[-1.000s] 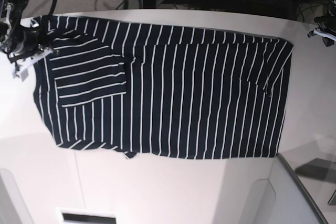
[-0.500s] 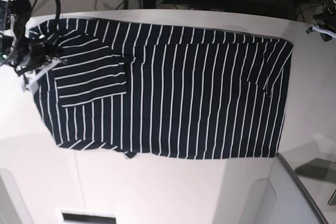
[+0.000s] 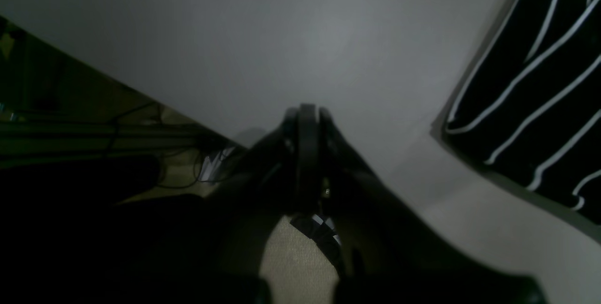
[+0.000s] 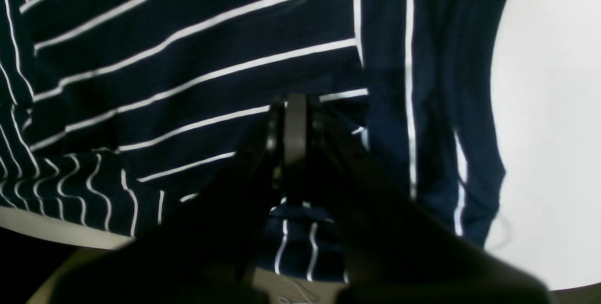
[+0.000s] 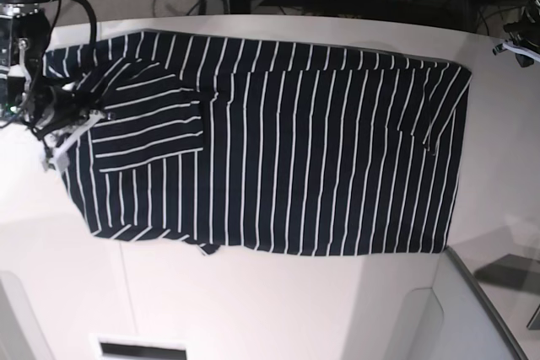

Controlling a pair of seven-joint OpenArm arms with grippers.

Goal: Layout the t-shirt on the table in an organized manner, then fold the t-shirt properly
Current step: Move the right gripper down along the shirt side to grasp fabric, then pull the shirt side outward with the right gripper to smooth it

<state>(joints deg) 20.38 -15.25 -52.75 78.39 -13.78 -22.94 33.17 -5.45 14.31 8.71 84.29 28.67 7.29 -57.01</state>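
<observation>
We see the t-shirt [image 5: 278, 149] lying spread across the middle of the table [image 5: 253, 309]. One sleeve sits folded over the body toward nine o'clock. The right gripper [image 5: 63, 120] is at the nine o'clock edge, the left gripper [image 5: 516, 46] off the cloth toward two o'clock.

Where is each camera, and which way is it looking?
Base: high above, looking down at the whole t-shirt spread on the table; the right gripper shows at the shirt's edge, the left only at the frame's edge.
Left wrist: on the left arm, looking past its shut left gripper at bare table and a shirt corner.
Right wrist: on the right arm, looking at stripes close up, fingers shut.
All three share the striped shirt.
</observation>
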